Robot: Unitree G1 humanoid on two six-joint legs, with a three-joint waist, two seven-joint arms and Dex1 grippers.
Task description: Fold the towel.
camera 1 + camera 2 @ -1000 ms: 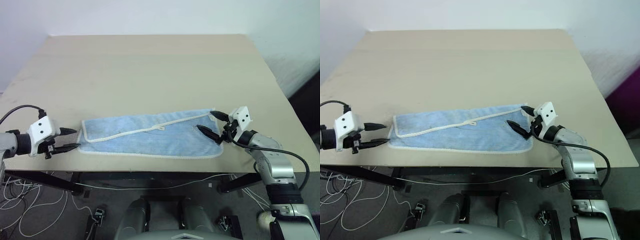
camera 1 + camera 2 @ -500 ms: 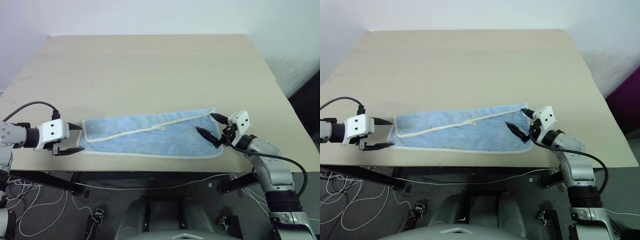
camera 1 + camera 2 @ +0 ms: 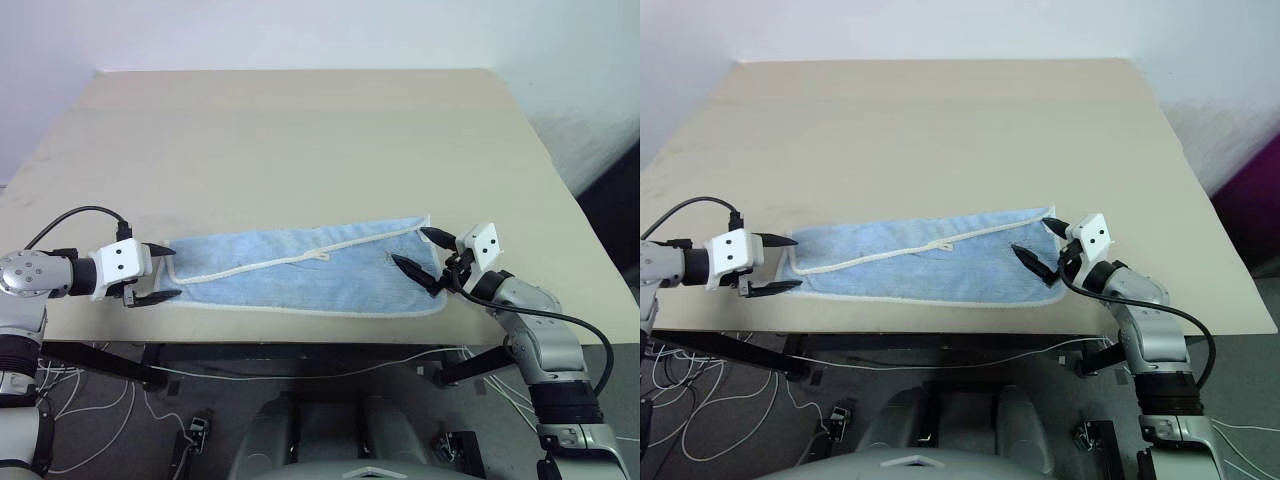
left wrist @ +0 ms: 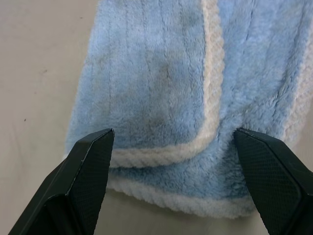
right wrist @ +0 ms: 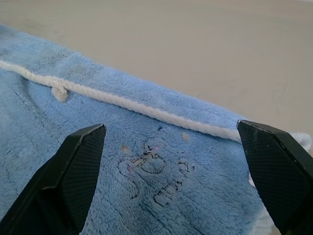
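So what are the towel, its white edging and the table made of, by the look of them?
Towel: soft terry-like cloth, light blue, with a fuzzy ribbed pile; probably cotton or microfibre.
Edging: whitish twisted cord, with rope-like ridges along the hem.
Table: smooth, matte beige board, likely laminate or painted wood; no grain shows.

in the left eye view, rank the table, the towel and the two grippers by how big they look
1. table
2. towel
3. left gripper and right gripper: they look about alike, so no ranking between them.
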